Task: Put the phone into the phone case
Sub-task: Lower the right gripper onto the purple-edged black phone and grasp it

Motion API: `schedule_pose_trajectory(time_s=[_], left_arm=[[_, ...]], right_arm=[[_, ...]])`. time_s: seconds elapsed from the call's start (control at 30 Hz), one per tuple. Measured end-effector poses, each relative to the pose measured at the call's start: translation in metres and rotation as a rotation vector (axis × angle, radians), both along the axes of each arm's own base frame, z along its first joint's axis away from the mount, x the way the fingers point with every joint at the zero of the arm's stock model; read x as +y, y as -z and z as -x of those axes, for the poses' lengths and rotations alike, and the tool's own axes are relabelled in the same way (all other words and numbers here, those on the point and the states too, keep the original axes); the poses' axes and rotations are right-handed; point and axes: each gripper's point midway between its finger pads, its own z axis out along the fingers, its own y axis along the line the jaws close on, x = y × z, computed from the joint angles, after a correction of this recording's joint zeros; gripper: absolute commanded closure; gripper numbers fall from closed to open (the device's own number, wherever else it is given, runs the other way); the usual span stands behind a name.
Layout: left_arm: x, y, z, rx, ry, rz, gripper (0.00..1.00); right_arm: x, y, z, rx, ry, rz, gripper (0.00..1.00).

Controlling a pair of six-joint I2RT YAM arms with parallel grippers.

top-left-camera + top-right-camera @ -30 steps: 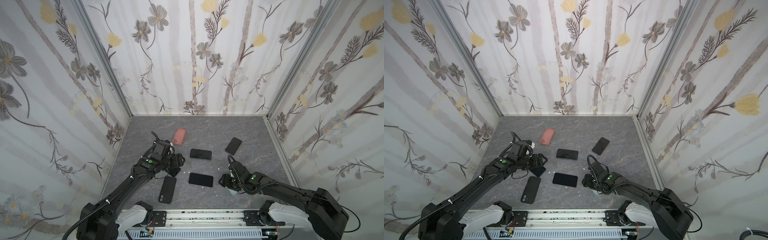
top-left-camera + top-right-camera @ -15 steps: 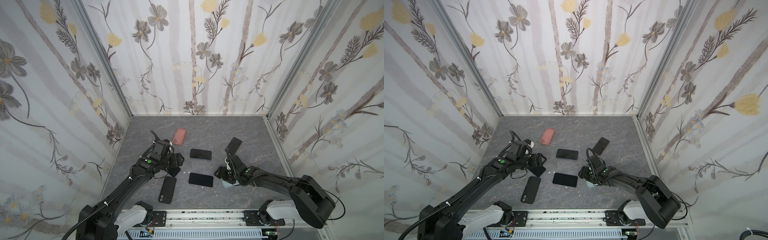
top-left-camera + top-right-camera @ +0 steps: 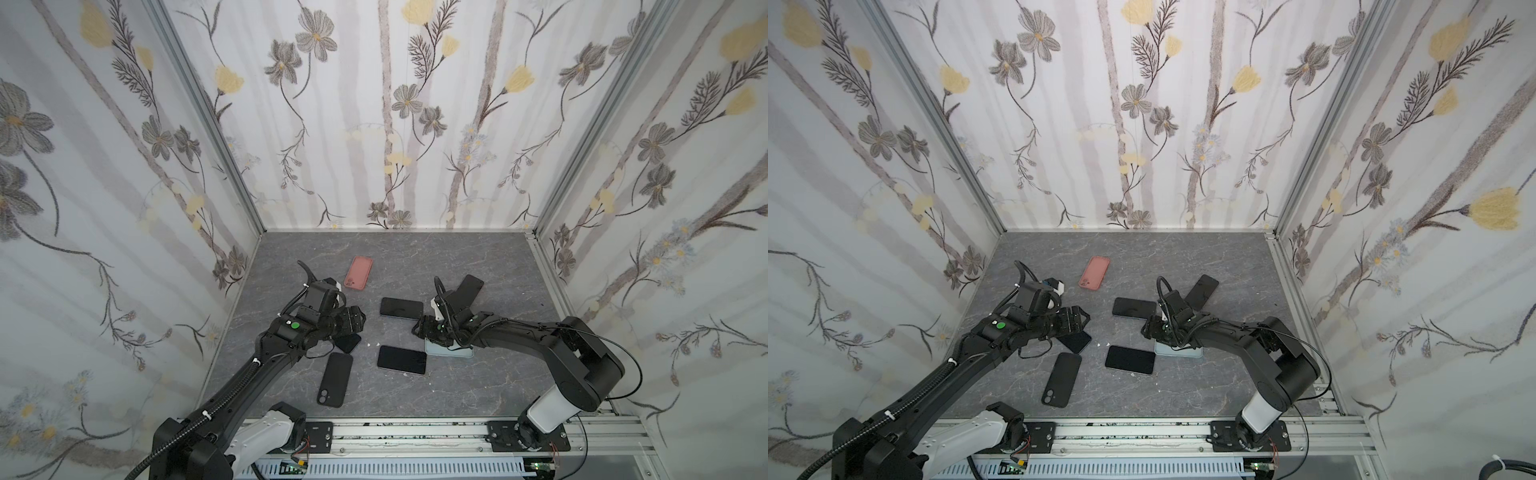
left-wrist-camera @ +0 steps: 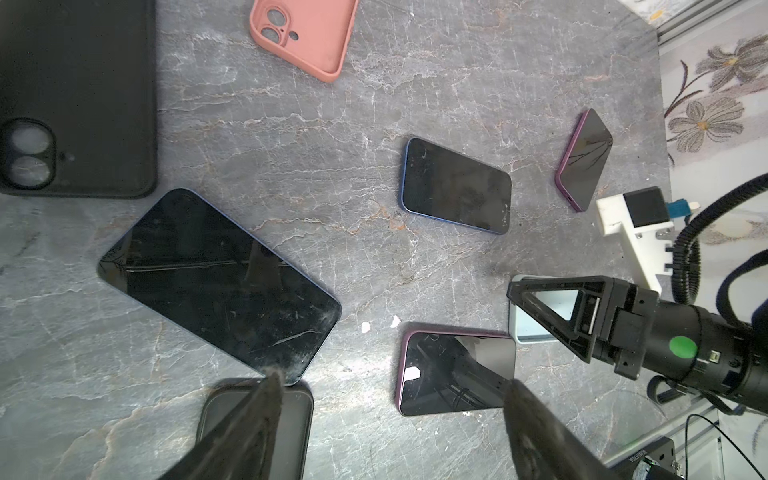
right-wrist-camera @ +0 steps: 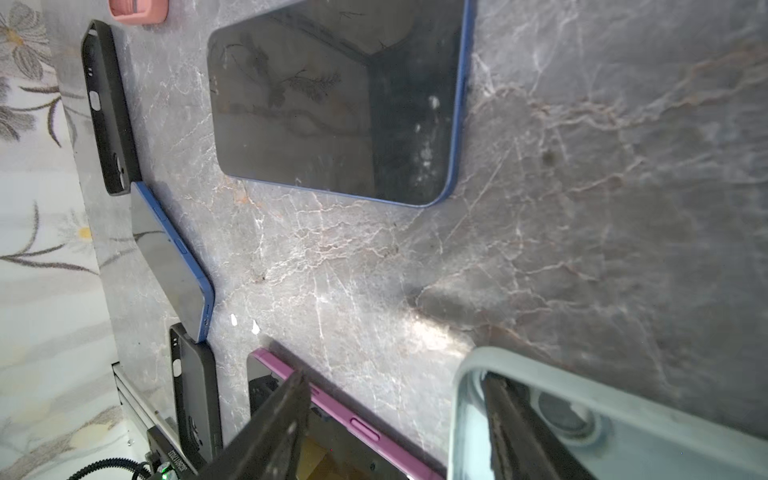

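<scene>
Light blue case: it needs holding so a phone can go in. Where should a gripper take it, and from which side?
Likely the raised rim wall of the light blue case facing the purple-edged phone, from above. It lies flat, open side up, so only the rim gives an edge: one finger inside, one outside. The right gripper is astride that wall, jaws open.

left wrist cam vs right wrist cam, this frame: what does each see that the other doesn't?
Left wrist only: the right arm's black wrist seen from outside, and the left gripper, jaws wide apart.
Right wrist only: the round camera cutout in the pale blue phone case, and how the right gripper straddles its rim, jaws apart.
Both: that case, the blue-edged phone, the salmon-pink silicone case, a black silicone case, the grey marble tabletop.
</scene>
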Motion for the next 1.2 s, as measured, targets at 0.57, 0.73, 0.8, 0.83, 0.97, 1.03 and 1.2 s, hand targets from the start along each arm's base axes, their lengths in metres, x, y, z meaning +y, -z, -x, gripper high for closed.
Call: schedule_pose_trajectory(time_s=[0.57,0.73,0.8,0.83,0.97,1.03,1.2], left_arm=[[0.019,-0.05,-0.002,-0.182,-0.079,0.01,0.17],[0.025,-0.062,0.004,-0.235,-0.095,0.025,0.17],[0.029,-0.064,0.007,-0.254,-0.102,0.028,0.17],[0.03,-0.065,0.009,-0.262,-0.103,0.031,0.16],[0.036,-0.067,0.016,-0.294,-0.112,0.037,0.16],[0.039,-0.069,0.019,-0.311,-0.121,0.038,0.15],[0.045,-0.071,0.021,-0.334,-0.141,0.033,0.15]], right_arm=[[0.022,-0.108,0.022,-0.375,-0.467,0.097,0.19],[0.035,-0.105,0.048,-0.557,-0.822,0.199,0.12],[0.04,-0.096,0.058,-0.604,-0.959,0.226,0.1],[0.041,-0.091,0.061,-0.611,-1.011,0.237,0.1],[0.038,-0.058,0.058,-0.582,-1.152,0.325,0.1],[0.041,-0.04,0.057,-0.547,-1.206,0.354,0.1],[0.035,-0.005,0.062,-0.454,-1.291,0.419,0.07]])
